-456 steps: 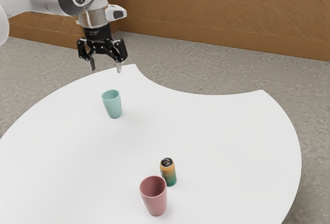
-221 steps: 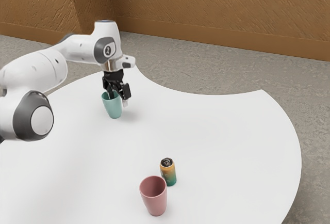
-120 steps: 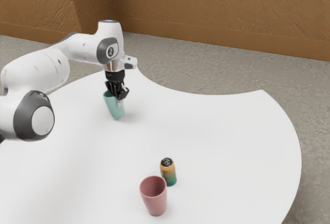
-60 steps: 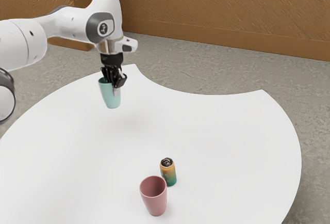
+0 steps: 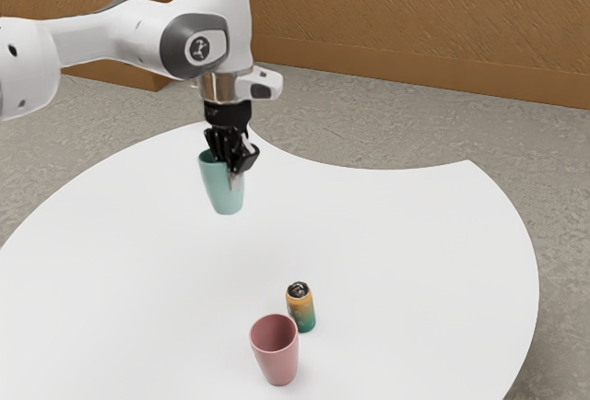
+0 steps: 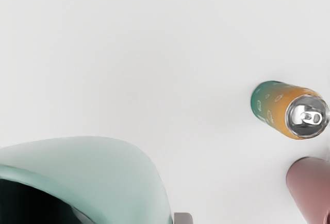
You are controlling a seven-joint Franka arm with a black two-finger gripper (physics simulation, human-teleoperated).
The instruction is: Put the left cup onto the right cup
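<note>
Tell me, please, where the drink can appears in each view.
Exterior view: the can stands low centre on the table, beside the pink cup.
Wrist view: the can seen from above, next to the pink cup, away from the held green cup.
Shared landmark: the pink cup.

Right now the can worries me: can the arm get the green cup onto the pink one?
Probably yes. The fingers hold the mint-green plastic cup aloft; the pink plastic cup stands open-mouthed, and the orange-green metal can sits beside it, not over it.
</note>
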